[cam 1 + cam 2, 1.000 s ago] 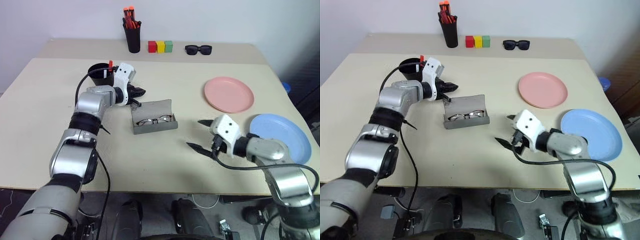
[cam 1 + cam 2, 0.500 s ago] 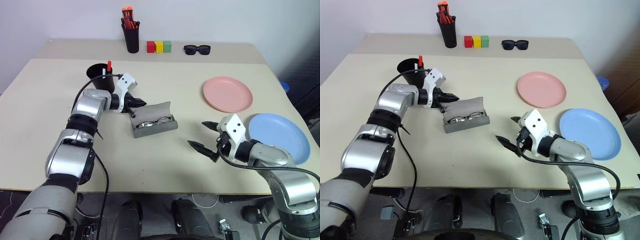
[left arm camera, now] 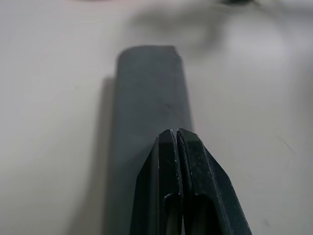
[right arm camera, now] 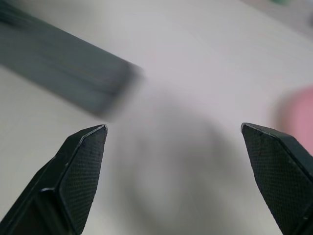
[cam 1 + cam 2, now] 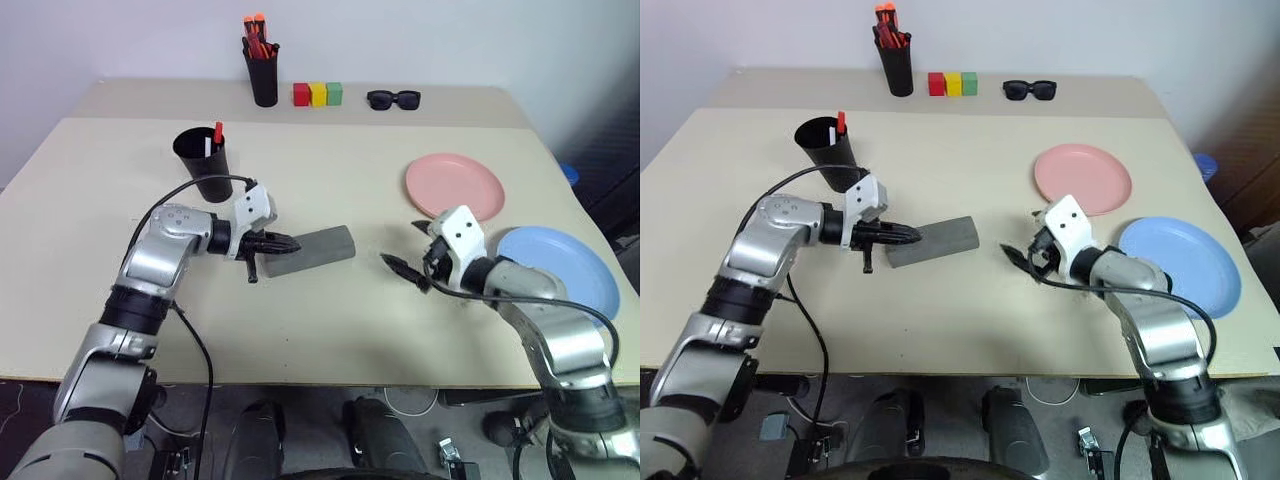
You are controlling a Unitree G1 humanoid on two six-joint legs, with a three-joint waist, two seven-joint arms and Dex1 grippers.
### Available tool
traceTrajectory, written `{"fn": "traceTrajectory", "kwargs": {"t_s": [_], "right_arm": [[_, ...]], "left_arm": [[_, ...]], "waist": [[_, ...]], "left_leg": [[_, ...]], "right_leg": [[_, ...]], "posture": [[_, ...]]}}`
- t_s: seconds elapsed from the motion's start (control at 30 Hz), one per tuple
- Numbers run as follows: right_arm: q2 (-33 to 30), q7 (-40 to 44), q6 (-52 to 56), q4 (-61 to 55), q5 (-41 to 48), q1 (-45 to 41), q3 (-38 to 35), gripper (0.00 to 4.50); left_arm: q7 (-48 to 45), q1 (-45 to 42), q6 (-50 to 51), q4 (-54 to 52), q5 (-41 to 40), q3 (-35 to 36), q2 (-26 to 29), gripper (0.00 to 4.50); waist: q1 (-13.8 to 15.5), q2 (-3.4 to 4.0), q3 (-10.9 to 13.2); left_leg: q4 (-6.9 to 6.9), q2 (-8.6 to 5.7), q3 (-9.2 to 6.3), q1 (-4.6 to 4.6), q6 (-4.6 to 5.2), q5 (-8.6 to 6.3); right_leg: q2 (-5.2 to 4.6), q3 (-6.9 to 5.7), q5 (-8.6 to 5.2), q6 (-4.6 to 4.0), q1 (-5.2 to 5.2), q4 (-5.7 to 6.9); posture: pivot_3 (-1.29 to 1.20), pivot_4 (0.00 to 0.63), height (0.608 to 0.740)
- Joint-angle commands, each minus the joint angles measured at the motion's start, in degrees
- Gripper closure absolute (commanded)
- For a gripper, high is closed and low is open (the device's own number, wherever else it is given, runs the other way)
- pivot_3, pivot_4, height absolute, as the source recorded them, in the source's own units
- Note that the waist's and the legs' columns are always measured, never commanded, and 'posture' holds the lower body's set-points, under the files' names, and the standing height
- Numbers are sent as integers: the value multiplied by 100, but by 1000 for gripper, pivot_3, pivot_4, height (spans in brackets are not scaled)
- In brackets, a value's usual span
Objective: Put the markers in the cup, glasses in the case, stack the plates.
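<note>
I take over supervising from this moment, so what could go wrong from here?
The left gripper, shut, sits at the closed case end; a nudge could slide it. The right gripper is open near the pink plate; it might push rather than lift it, and the blue plate lies near the table's right edge.

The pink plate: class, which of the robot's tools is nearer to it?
Right. The right tool hangs open just in front of the pink plate; the left tool, shut, sits at the grey case.
</note>
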Motion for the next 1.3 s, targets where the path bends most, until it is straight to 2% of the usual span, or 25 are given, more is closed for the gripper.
{"fn": "traceTrajectory", "kwargs": {"t_s": [0.03, 0.33, 0.43, 0.53, 0.67, 0.83, 1.0, 1.13, 1.23, 1.3], "right_arm": [[-286, -500, -593, 779, -1010, -383, 349, 0], [-107, -1037, -1733, 2730, -1982, -1178, 853, 0], [-42, -1100, -2051, 3236, -2100, -1387, 908, 870], [-42, -1086, -2357, 3600, -2232, -1527, 972, 2294], [-47, -1068, -2607, 3824, -2305, -1625, 971, 4423], [-195, -1149, -2794, 3583, -2508, -1533, 920, 4470], [-598, -965, -3032, 2711, -2580, -1234, 703, 4470], [-1133, -84, -2423, 1312, -1707, -389, -322, 4470], [-1679, 646, -1874, 265, -1202, 867, -1541, 4470], [-1826, 978, -1581, -258, -997, 1640, -2227, 4470]], "left_arm": [[475, 280, 2, -934, -410, 475, -154, 4462], [1356, 1457, 664, -2826, -1158, 921, -277, 4462], [1584, 1595, 866, -2985, -1333, 1020, -258, 4500], [1699, 1695, 910, -3066, -1393, 1032, -193, 4500], [1814, 1762, 919, -3100, -1466, 1011, -146, 4500], [1890, 1770, 863, -3060, -1538, 992, -157, 4500], [1873, 1694, 729, -2882, -1531, 929, -176, 4500], [1711, 1495, 614, -2611, -1583, 854, -213, 4500], [1437, 1332, 512, -2318, -1587, 681, -240, 4500], [1295, 1233, 443, -2120, -1565, 593, -271, 4500]], "waist": [[20, 0, 0], [-45, 5, 0], [-29, 4, -1], [-20, 4, 0], [-23, 5, 0], [-27, 10, 2], [-17, 11, 2], [47, 11, 3], [140, 14, 1], [146, 16, -1]], "left_leg": [[0, -1, 3, -2, 1, -1], [-2, 2, 9, 6, 3, -1], [-1, 1, 9, 9, 2, -1], [0, 0, 9, 9, 3, -2], [-2, 0, 10, 8, 3, -2], [-2, 0, 11, 9, 2, -1], [-2, 0, 11, 8, 2, -2], [-2, 0, 10, 6, 3, -2], [-1, -3, 8, 3, 6, -3], [0, -3, 9, 10, 9, -6]], "right_leg": [[-3, 2, 0, 0, -1, -1], [-2, 8, 1, 3, -1, 2], [-1, 9, 1, 2, 3, 2], [-2, 9, 1, 2, 4, 2], [-2, 10, 1, 3, 4, 0], [-2, 10, 1, 3, 4, 1], [-2, 10, 1, 3, 3, 1], [-3, 10, 1, 3, 3, 0], [-5, 7, -1, 5, 8, -4], [-4, 7, -3, 8, 16, -12]], "posture": [[0, 150, 722], [0, 150, 722], [0, 150, 722], [0, 150, 722], [0, 150, 722], [0, 150, 722], [0, 150, 722], [0, 150, 722], [0, 150, 722], [0, 150, 722]]}}
